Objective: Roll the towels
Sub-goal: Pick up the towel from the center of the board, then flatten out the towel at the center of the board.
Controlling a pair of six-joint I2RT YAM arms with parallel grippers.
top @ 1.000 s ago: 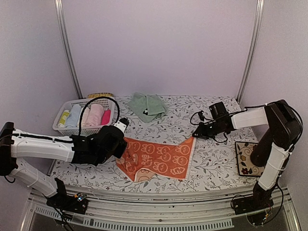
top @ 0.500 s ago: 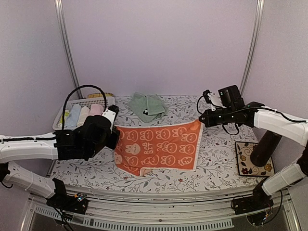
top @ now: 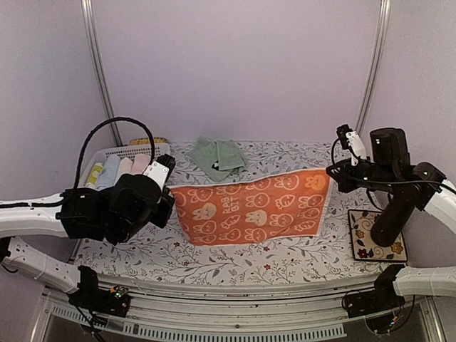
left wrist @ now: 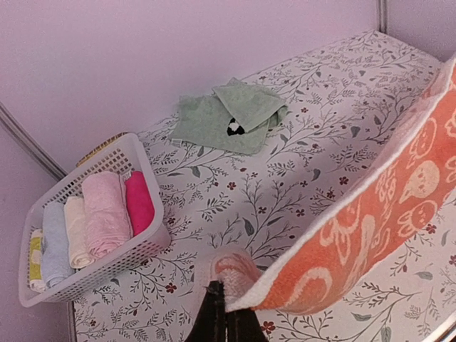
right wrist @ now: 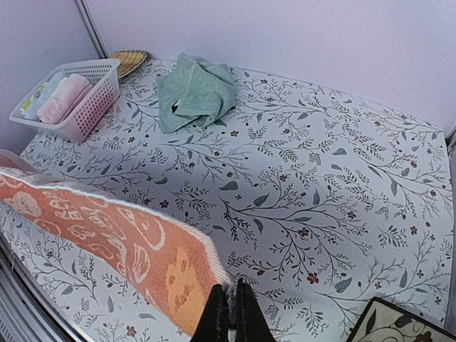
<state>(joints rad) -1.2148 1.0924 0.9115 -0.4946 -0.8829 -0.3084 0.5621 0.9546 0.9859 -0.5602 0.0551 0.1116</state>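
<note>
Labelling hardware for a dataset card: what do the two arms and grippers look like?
Both arms: white tubular links, bulky black joints. The left arm carries a black cable loop; the right arm has thinner wiring near its wrist. Left gripper and right gripper have slim dark fingers.

You lose part of the orange towel [left wrist: 385,214] off-frame in the 2 wrist views; the patterned mat [right wrist: 410,324] is cropped too.

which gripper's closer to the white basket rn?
Left. The left gripper holds the orange towel corner near the basket; the right gripper holds the opposite corner, across the table.
</note>
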